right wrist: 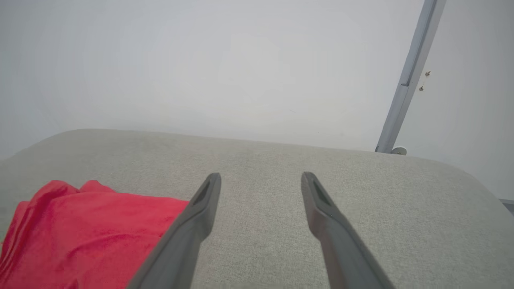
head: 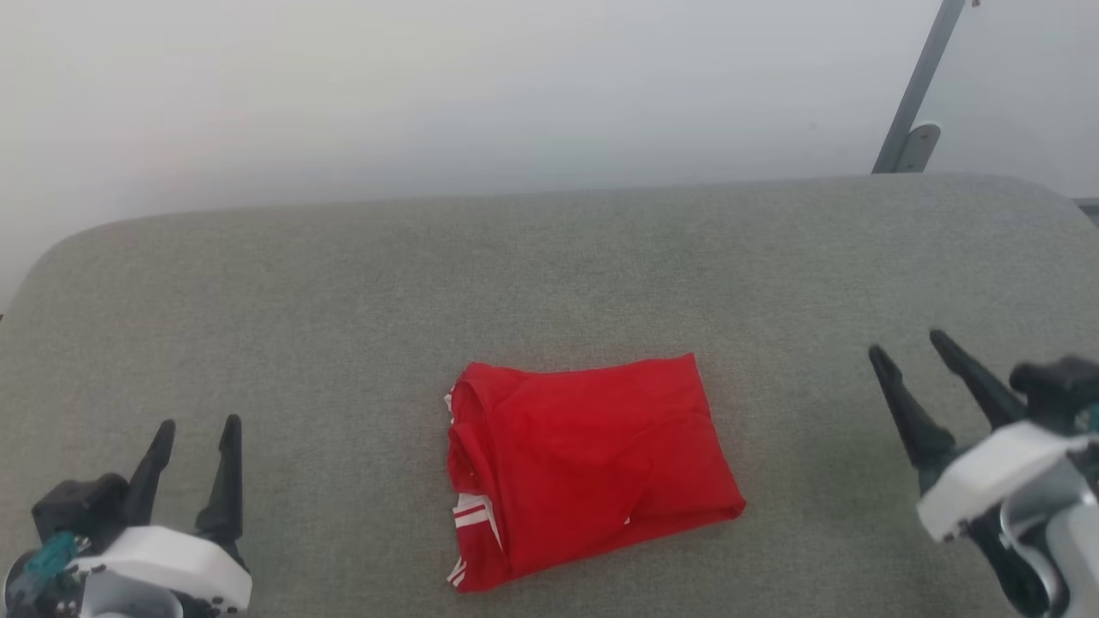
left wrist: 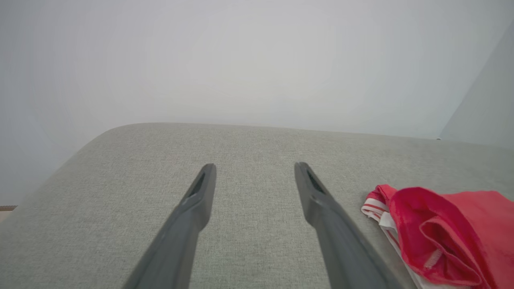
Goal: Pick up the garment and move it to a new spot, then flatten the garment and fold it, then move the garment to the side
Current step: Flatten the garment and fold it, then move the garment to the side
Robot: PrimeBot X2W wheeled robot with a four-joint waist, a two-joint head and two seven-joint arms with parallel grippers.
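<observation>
The garment (head: 588, 468) lies as a compact red packet on the table (head: 343, 300), toward 6 o'clock from the table's middle. It looks folded already, so I judge the step in hand to be moving it aside.

My left gripper (head: 198, 423) sits at 8 o'clock from the garment and my right gripper (head: 905, 343) at 3 o'clock. Both are released, fingers spread, holding nothing, and well apart from the cloth.

To do this well, I should come in low from both short ends and slide a finger under the whole stack, not just the top layer. I should pinch every layer together. The 9 o'clock end needs the most care, because the layers there are loose and the sleeve trim (head: 475, 515) pokes out. A shallow grip there would probably let the fold open. I should lift only just free of the table, keep both grippers level and the same way apart, and set it down flat before letting go.

The left wrist view shows that loose end edge-on: a rolled red lip over white striped cloth, which the head view flattens. The right wrist view shows the 3 o'clock end as smooth red, and also the pole (right wrist: 409, 76) beyond the table. The head view alone gives the packet's full outline and both grippers at once.
</observation>
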